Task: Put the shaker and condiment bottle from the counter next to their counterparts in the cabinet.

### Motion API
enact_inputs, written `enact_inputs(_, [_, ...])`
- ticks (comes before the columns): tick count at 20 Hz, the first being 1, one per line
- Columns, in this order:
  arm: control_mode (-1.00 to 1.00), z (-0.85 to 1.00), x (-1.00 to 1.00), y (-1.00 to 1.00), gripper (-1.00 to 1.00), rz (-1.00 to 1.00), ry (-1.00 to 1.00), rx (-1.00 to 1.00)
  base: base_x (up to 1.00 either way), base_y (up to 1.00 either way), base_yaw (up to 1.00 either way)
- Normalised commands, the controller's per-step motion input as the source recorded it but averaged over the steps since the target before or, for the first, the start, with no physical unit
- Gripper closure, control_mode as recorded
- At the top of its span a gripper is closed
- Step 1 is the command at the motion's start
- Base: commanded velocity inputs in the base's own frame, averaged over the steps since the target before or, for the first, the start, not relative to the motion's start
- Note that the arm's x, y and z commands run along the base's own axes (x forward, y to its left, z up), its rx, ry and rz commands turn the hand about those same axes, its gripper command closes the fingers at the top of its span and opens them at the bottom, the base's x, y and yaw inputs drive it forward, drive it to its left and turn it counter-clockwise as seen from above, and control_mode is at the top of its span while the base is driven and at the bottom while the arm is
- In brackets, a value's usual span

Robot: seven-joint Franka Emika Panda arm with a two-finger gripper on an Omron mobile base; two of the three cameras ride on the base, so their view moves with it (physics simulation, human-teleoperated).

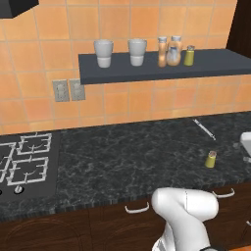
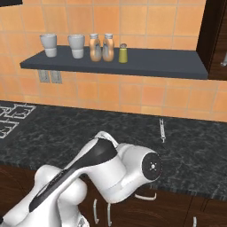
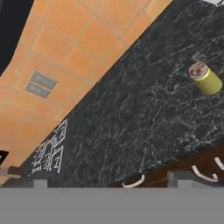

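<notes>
counter (image 1: 122, 152) holds the shaker (image 1: 211, 159) upright near its edge; pincer (image 3: 109, 181) spread, a glancing approach could topple it.

Yellow-green shaker (image 1: 211, 159) upright on black counter (image 1: 122, 152)

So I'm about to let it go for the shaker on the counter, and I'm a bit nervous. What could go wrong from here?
The shaker stands alone near the counter front edge, so a glancing touch could tip it or roll it off.

On the shelf, two orange bottles and the other shaker stand close together; setting one beside them could knock a neighbour.

The open end effector is off to the shaker's side, so a misaligned approach is possible.
</notes>
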Motion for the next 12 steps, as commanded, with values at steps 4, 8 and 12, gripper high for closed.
enact_inputs(4, [-1.0, -0.33, 0.0, -0.24, -1.0, 0.46, -0.29, -0.16, 0.0, 0.0, 0.0])
enact_inputs(8, [-1.0, -0.33, 0.0, -0.33, -1.0, 0.58, -0.34, -0.24, 0.0, 0.0, 0.0])
enact_inputs(12, [-1.0, -0.08, -0.01, -0.12, -1.0, 0.18, -0.06, -0.05, 0.0, 0.0, 0.0])
